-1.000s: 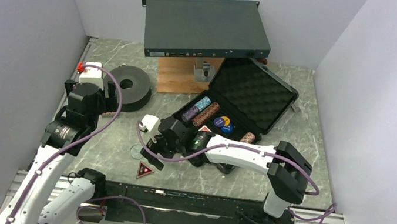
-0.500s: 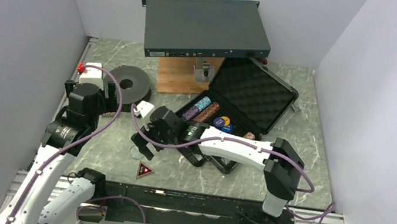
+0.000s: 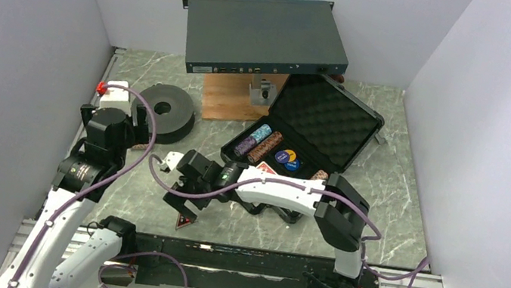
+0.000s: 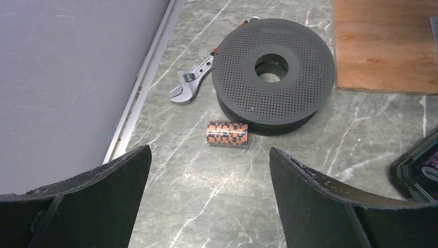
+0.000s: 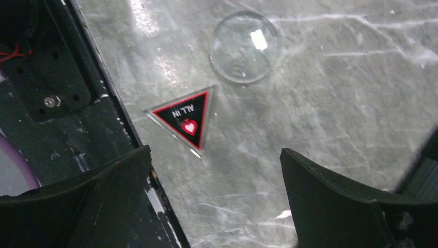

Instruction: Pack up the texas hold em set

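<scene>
Rail beside triangle, seemingly not touching

The jaws stand wide apart over the marbled worktop. Beyond their gap lies a red-black triangle lettered ALL IN. A clear disc sits at its one o'clock, apart; a black frame at nine.

Open black case, triangle flat outside

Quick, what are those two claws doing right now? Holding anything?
Left end effector: open, holding nothing.
Right end effector: open, holding nothing, above the triangle.
</scene>
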You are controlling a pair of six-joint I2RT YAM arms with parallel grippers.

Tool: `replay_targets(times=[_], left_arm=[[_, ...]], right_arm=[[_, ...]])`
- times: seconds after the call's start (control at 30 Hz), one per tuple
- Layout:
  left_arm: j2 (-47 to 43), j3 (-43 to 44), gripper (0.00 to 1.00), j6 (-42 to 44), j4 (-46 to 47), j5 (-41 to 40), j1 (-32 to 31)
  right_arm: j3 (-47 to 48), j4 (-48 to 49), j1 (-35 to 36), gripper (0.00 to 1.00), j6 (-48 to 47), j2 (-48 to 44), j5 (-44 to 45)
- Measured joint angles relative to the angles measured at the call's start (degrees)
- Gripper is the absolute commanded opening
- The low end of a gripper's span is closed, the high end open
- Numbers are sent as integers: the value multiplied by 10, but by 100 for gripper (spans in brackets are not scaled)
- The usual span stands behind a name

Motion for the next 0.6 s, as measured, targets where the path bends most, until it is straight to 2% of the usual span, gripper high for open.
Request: replay_targets(times=[0.27,0.6], left_arm=[[-19,0,92,-18,-7,-82,0],[-120,-16,93,-48,8,-179,0]], right_arm=[[21,-2,31,100,5,30,3],[26,-2,45,99,42,49,25]])
